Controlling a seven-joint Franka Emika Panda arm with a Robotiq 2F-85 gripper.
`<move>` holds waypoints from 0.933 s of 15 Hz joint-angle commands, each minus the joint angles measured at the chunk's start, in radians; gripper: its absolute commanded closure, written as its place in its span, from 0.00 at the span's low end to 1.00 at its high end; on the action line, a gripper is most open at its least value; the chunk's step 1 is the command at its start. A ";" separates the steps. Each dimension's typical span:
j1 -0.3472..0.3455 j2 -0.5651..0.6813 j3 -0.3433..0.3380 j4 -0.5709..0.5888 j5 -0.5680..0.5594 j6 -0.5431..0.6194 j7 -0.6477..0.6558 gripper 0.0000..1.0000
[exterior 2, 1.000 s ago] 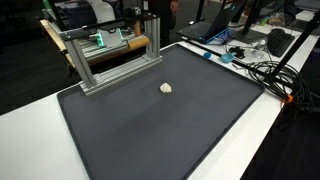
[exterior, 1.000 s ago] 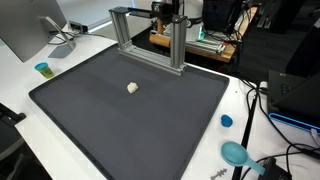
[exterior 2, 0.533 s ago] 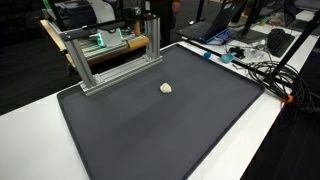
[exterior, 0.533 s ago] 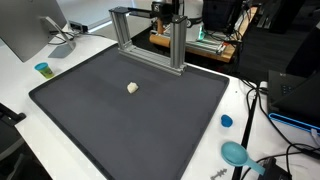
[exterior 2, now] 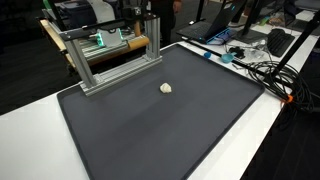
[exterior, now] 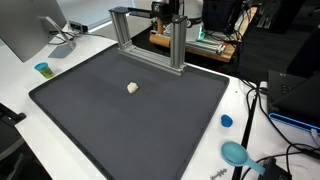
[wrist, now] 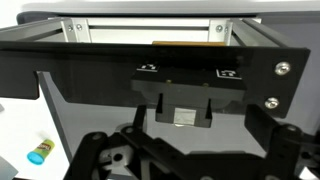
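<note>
Aluminium frame (exterior: 178,45) close before jaws; white lump (exterior: 132,88) on black mat (exterior: 150,130)

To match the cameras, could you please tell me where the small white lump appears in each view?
In an exterior view: white lump left of the mat centre, in front of the aluminium frame.
In an exterior view: white lump right of centre, aluminium frame behind it.
Wrist view: not in it; aluminium frame along the top.
</note>
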 commanded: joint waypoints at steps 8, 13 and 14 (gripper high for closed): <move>-0.005 -0.001 -0.006 0.002 0.005 0.010 -0.013 0.00; 0.001 0.024 -0.027 0.014 0.023 -0.006 -0.036 0.00; 0.005 0.034 -0.047 0.017 0.037 0.000 -0.053 0.00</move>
